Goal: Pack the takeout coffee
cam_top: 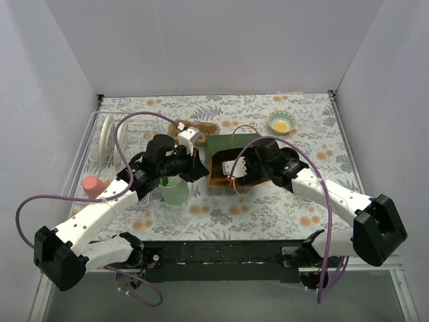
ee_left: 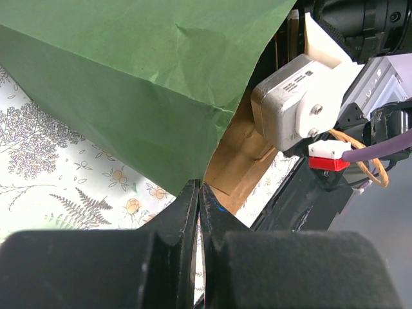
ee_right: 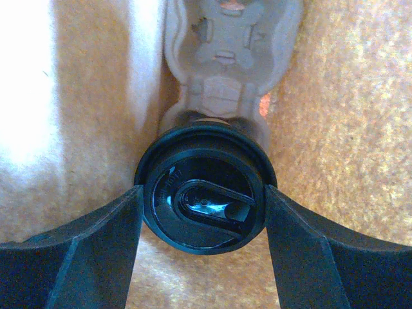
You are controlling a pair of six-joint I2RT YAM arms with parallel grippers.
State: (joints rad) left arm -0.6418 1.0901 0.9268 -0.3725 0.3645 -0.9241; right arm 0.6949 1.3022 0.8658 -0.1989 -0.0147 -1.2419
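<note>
Your right gripper [ee_right: 203, 193], jaws clamped on the coffee [ee_right: 206, 199] at mid-frame of the wrist view, deep inside the bag [ee_left: 141, 84]; your left gripper [ee_left: 198, 190], jaws together, pinching the bag's edge; judged: coffee in, release and withdrawal left to you.

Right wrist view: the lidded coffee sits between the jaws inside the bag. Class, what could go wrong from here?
1. The jaws of the right gripper seem to press only on the takeout coffee's round black plastic lid; the lid might pop off.
2. The grey moulded pulp carrier lies just beyond; a misaligned placement could tip the coffee.
3. The left gripper pinches only the edge of the green paper bag; a slip could let the bag sag shut.
</note>
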